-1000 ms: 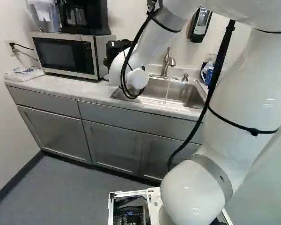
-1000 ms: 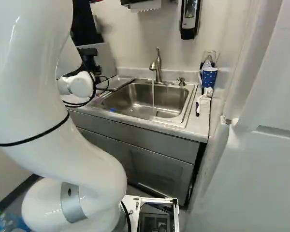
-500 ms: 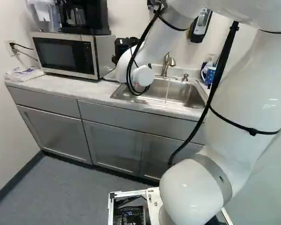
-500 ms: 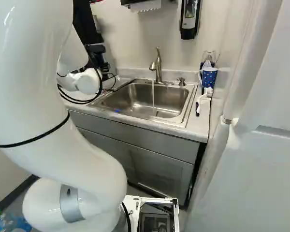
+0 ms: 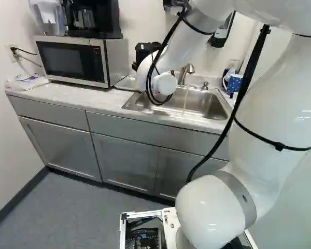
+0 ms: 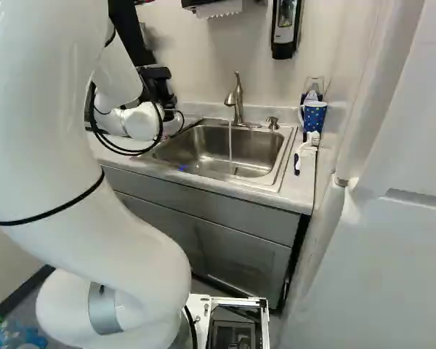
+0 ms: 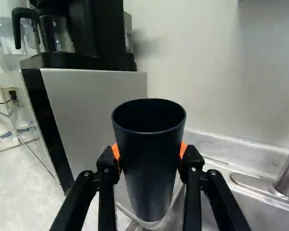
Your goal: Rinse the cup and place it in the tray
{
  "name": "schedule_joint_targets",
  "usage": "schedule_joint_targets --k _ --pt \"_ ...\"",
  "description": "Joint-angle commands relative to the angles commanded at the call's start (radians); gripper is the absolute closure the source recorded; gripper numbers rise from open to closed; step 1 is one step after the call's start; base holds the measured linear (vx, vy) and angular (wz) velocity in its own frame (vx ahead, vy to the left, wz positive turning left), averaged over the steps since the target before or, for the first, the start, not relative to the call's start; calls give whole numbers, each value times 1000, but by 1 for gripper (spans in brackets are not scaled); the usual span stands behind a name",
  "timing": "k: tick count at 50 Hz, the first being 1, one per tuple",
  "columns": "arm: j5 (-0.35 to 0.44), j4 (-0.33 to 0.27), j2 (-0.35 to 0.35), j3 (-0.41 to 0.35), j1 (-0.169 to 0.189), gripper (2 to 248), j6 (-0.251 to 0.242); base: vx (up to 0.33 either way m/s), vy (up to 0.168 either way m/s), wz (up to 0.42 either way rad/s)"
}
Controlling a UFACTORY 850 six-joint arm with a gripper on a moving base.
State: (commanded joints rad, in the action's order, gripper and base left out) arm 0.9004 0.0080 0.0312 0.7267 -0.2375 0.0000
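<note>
In the right base view the black body of my gripper (image 6: 158, 81) shows beyond the white wrist, its fingers hidden. The wrist view has my gripper (image 7: 150, 161) shut on a dark blue cup (image 7: 149, 178), an orange pad on each side. Its round opening faces up and looks empty. Beneath and beyond the cup, part of a shallow tray (image 7: 126, 204) shows on the counter, left of the sink; whether they touch I cannot tell. The steel sink (image 6: 258, 154) has water running from its faucet (image 6: 237, 102).
A microwave (image 5: 75, 61) with a black coffee maker (image 5: 96, 18) on top stands left of the tray. Right of the sink are a blue dotted mug (image 6: 314, 116) and a white-handled brush (image 6: 302, 154). A soap dispenser (image 6: 284, 27) hangs on the wall.
The wrist and black gripper body have shifted to the right in both base views, towards the sink. The base and the objects on the counter have stayed put.
</note>
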Motion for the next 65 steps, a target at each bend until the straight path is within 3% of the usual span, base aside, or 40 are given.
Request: schedule_joint_targets --k 41,65 --pt "-29 0 -77 -111 118 124 0 0 0 0" --pt "-55 0 -82 -170 192 124 0 0 0 0"
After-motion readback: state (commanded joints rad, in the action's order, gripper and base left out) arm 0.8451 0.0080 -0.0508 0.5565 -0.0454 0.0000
